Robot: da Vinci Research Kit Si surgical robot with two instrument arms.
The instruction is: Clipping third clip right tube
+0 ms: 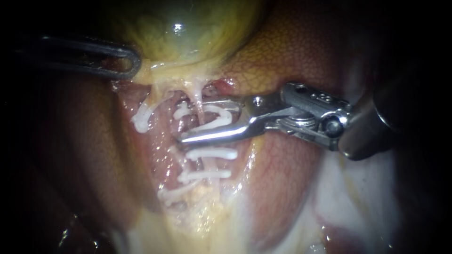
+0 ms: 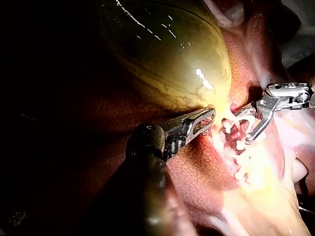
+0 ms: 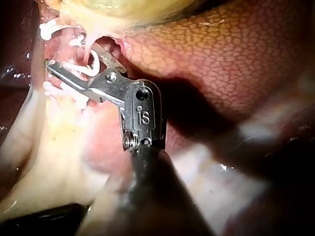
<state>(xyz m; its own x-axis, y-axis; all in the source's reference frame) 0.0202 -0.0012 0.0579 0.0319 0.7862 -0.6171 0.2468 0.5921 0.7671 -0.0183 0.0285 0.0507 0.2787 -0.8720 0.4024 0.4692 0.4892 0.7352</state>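
Broad, mottled red-brown liver (image 1: pixel 301 51) fills the field, and the swollen yellow-green gallbladder (image 1: pixel 179 28) sits at its upper edge. The dark left instrument (image 1: pixel 134 61) has its tip against the pale yellow tissue at the gallbladder's neck; whether it grips there, I cannot tell. The shiny metal right instrument (image 1: pixel 193 120) reaches across the raw pink bed between the liver's lobes. Its jaws are spread wide and carry an open white clip (image 1: pixel 219 117), one arm along each jaw. That clip straddles the thin pale right tube (image 1: pixel 198 96), which drops from the neck. The lower jaw lies across the tube and hides a stretch of it. Just below, two closed white clips (image 1: pixel 212 154) cross the same tube, one under the other. Off to the side, another white clip (image 1: pixel 141 117) sits on the neighbouring strand.
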